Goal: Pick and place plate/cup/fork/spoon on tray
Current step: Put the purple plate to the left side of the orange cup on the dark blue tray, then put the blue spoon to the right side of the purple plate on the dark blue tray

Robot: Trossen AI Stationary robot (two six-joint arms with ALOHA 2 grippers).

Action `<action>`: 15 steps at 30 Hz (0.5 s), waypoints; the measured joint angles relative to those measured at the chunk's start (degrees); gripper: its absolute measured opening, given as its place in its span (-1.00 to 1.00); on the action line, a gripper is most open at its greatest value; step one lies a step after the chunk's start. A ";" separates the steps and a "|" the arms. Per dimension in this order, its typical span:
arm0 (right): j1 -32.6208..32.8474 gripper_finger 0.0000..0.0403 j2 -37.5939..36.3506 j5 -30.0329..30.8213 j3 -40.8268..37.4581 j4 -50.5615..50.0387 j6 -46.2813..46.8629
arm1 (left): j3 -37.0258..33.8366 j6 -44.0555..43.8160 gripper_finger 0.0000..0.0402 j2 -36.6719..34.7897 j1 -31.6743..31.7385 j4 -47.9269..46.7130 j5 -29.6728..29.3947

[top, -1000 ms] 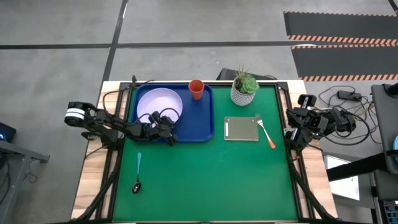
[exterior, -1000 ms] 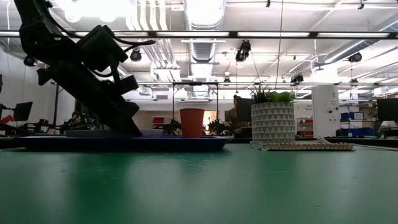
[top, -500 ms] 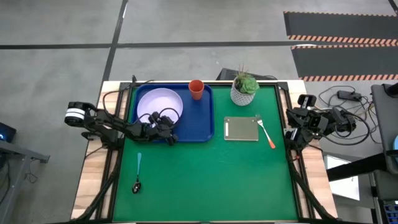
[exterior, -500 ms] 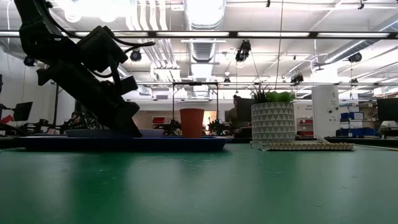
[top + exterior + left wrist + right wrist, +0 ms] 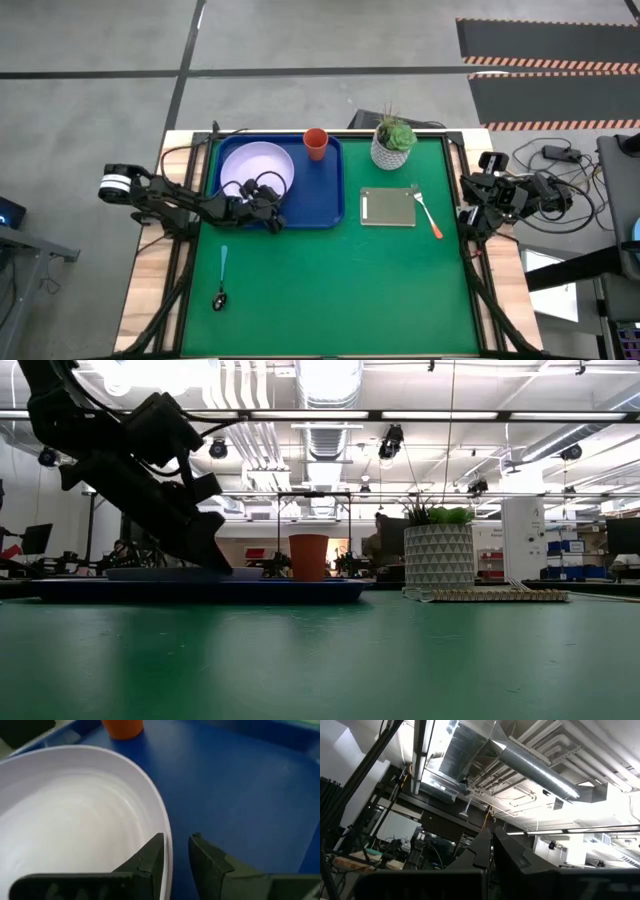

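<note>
The pale plate (image 5: 254, 166) lies flat in the left half of the blue tray (image 5: 318, 200). The orange-red cup (image 5: 315, 143) stands upright at the tray's far edge. My left gripper (image 5: 176, 851) is over the plate's near right rim (image 5: 168, 840), slightly open. One finger is inside the rim and one outside, with a gap showing beside the rim. The blue-handled spoon (image 5: 221, 279) lies on the green mat at the near left. The orange-handled fork (image 5: 428, 212) lies right of the grey-green pad (image 5: 388, 207). My right gripper (image 5: 493, 842) is shut, parked at the table's right edge and pointing up.
A white pot with a green plant (image 5: 393, 144) stands at the far edge, right of the tray. Cables run along the table's left and right wooden borders. The green mat's near half holds only the spoon.
My left gripper has risen a little over the plate's rim, and its arm has drawn slightly toward the table's left edge. The plate stays flat on the tray.
</note>
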 joint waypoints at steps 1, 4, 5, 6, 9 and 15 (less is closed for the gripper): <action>-0.02 -0.96 0.00 0.02 0.00 0.00 0.00 | 0.00 0.20 -0.65 -0.46 0.00 -0.01 0.01; -0.02 -0.96 0.00 0.00 0.00 0.00 0.00 | 0.00 0.36 -0.65 -1.91 0.00 -0.08 0.00; 0.00 -0.96 0.00 0.01 0.00 -0.01 0.00 | 0.00 0.36 -0.65 -2.48 0.00 -0.09 0.00; 0.00 -0.96 0.00 0.00 0.00 0.00 0.00 | 0.00 0.38 -0.65 -3.04 0.00 -0.07 0.00; -0.02 -0.96 0.00 0.01 0.00 0.00 0.02 | 0.02 0.38 -0.65 -5.06 -0.07 -0.04 0.00; 0.00 -0.96 0.00 0.00 0.00 0.00 0.58 | 0.02 0.43 -0.65 -10.09 -0.04 -0.04 -0.02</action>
